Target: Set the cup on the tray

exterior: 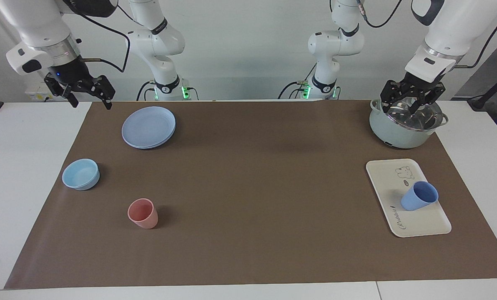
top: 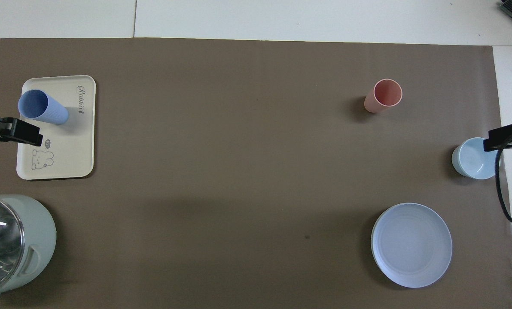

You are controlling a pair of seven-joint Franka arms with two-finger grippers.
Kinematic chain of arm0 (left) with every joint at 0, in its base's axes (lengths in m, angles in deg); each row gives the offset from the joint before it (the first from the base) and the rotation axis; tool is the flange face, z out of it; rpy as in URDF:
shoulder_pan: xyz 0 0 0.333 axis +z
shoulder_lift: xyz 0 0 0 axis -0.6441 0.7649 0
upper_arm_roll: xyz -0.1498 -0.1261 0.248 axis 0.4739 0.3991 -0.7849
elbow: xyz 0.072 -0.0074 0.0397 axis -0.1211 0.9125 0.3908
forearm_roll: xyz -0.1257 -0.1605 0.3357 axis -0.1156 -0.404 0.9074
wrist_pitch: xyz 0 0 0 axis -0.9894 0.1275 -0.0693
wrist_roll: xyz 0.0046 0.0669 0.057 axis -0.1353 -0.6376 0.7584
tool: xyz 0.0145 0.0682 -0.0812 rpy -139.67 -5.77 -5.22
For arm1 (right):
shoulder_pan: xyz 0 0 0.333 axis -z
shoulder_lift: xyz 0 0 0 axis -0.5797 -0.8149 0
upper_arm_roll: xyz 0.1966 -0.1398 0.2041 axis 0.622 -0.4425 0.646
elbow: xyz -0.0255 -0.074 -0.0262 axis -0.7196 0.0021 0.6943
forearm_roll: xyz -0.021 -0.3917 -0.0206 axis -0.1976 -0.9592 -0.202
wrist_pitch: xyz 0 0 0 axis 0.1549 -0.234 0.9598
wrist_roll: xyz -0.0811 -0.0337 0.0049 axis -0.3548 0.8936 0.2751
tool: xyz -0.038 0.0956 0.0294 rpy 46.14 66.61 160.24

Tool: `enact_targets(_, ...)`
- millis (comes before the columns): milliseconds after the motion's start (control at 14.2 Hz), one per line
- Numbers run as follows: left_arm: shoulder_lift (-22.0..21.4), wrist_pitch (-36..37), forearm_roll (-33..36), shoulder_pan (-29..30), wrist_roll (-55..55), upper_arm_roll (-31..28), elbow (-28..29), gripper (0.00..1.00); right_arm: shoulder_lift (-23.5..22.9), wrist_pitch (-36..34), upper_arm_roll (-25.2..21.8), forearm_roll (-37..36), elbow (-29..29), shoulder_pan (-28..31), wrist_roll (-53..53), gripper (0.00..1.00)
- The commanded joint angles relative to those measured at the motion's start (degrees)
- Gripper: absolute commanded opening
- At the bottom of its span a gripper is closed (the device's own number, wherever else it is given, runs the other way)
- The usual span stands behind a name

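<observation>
Cup (exterior: 418, 196) upright on tray (exterior: 423, 227) | left gripper (exterior: 411, 102) over pot (exterior: 398, 133)

The periwinkle cup (exterior: 418, 197) stands upright on the tray (exterior: 388, 196), mouth up, between its bear drawing and its cursive script. The cream tray, rounded at the corners, lies flat at the left arm's end of the surface.
</observation>
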Motion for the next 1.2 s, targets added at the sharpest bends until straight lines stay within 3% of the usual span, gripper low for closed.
enact_targets(0,-1.9,-0.8,1.2,-0.7,1.1,-0.1,2.3,0.82,0.8,0.8,0.1,1.0,-1.2,0.4,0.2,1.00)
enact_targets(1128,-2.7,-2.6,1.2,-0.8,1.5,0.0,4.0,0.82,1.2,0.7,0.2,1.4,-2.2,0.1,-0.1,1.00)
